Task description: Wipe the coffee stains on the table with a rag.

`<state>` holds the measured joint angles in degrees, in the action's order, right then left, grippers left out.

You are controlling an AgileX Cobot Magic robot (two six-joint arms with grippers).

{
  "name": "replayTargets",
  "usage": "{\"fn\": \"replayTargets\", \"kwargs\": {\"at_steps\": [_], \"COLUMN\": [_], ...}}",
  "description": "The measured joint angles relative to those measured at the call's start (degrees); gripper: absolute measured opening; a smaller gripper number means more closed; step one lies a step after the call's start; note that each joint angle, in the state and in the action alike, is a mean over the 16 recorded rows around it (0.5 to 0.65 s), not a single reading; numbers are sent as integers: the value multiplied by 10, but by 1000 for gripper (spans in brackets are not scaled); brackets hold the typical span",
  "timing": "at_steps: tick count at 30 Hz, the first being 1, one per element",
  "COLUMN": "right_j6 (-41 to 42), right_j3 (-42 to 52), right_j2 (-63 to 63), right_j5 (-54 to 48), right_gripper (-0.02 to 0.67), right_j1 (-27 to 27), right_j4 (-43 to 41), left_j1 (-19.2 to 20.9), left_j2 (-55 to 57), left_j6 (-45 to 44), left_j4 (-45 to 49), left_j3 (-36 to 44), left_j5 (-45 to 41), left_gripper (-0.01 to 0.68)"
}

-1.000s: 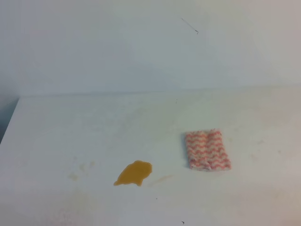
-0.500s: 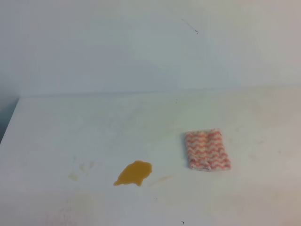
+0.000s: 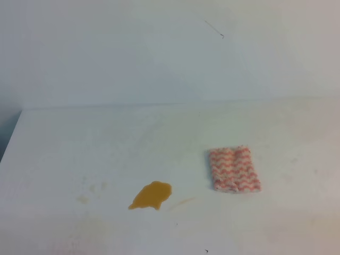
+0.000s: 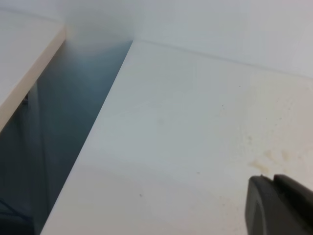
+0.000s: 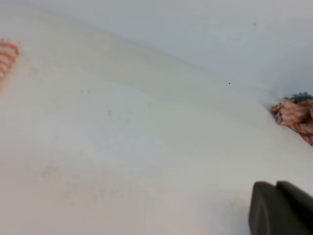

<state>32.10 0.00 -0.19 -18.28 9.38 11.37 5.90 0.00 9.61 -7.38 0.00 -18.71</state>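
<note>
One rag (image 3: 234, 169) lies right of centre on the table (image 3: 106, 143) in the high view, one coffee stains (image 3: 151, 195) puddle lower centre. Neither arm shows there. Right wrist view alone shows a second crumpled striped cloth (image 5: 296, 115) at right edge; the right gripper (image 5: 279, 209) is closed, empty. Left gripper (image 4: 278, 205): closed, empty.

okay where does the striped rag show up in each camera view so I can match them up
Exterior high: the rag lies right of centre, to the right of the coffee stains.
Left wrist: not in it.
Right wrist: only an edge of the rag shows, at the far left border.
Shared landmark: the white table, seen in all three.
</note>
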Motion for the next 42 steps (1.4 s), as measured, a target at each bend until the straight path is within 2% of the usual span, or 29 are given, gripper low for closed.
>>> {"fn": "replayTargets", "kwargs": {"at_steps": [15, 22, 27, 32, 37, 42], "right_j6": [28, 32, 30, 12, -50, -134], "right_j3": [0, 0, 0, 0, -1, -16], "right_j2": [0, 0, 0, 0, 0, 0], "right_j5": [24, 82, 199, 390, 588, 707], "right_gripper": [-4, -4, -4, -4, -4, -4], "right_j1": [0, 0, 0, 0, -1, -1], "right_j4": [-35, -69, -95, -105, -82, -42], "left_j1": [0, 0, 0, 0, 0, 0], "left_j2": [0, 0, 0, 0, 0, 0], "left_j6": [0, 0, 0, 0, 0, 0], "left_j4": [0, 0, 0, 0, 0, 0], "left_j3": [0, 0, 0, 0, 0, 0], "left_j5": [0, 0, 0, 0, 0, 0], "left_gripper": [-1, -1, -1, -1, -1, -1]}}
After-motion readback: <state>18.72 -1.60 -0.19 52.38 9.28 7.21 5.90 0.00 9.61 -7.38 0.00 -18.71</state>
